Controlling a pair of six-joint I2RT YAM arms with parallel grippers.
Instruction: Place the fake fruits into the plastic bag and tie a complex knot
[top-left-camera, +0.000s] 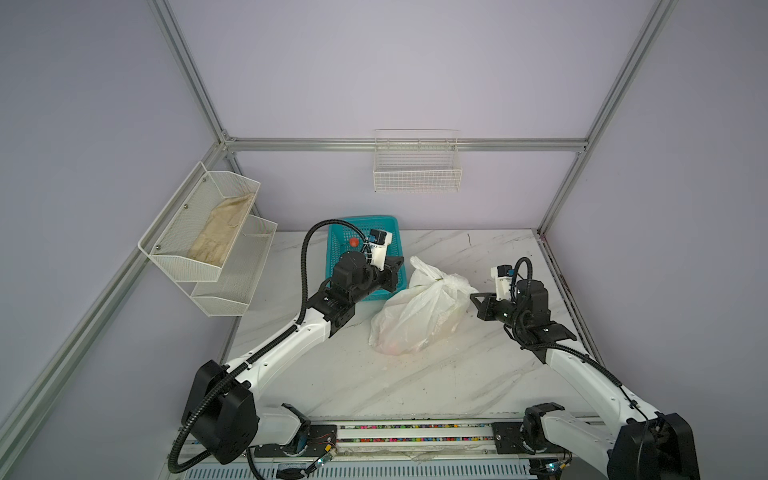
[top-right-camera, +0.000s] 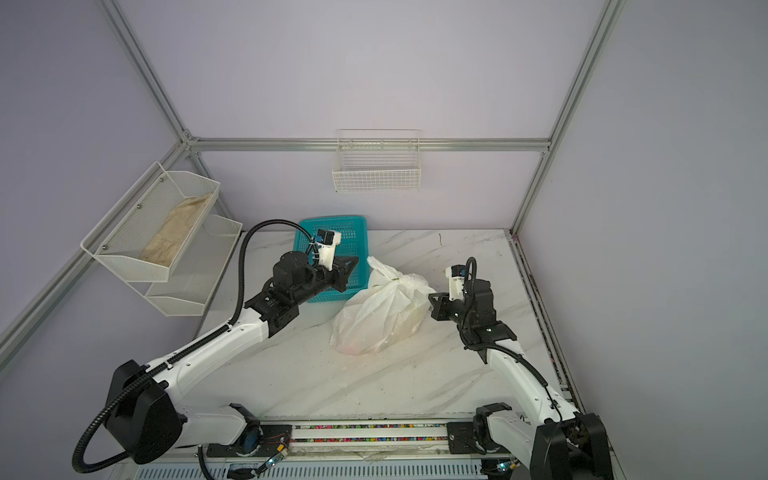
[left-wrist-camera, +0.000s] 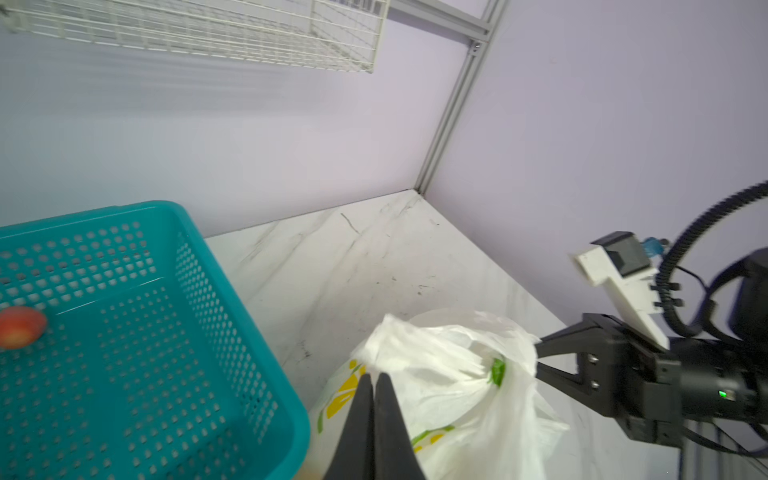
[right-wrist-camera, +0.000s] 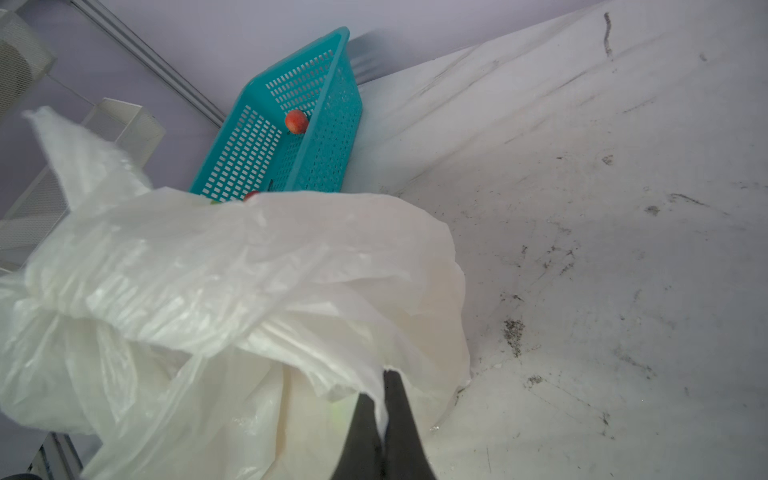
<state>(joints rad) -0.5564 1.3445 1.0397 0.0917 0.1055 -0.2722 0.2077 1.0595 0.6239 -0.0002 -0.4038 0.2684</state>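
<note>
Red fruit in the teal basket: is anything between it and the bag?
Yes. The teal basket's side wall separates the red fruit from the plastic bag, and the bag's neck looks gathered shut; the right claw pinches its film.

Both top views look steeply down from high above the arms' bases onto the whole table (top-left-camera: 415, 374) and back wall (top-left-camera: 415, 83), from well away, sharing nearly everything. The left wrist view rides close behind the left end effector (left-wrist-camera: 375, 376), facing the teal basket (left-wrist-camera: 208, 316), the plastic bag (left-wrist-camera: 449, 374) and the right arm (left-wrist-camera: 685, 382). The right wrist view, behind the right end effector (right-wrist-camera: 379, 384), sits nearest the bag and shares that basket.
</note>
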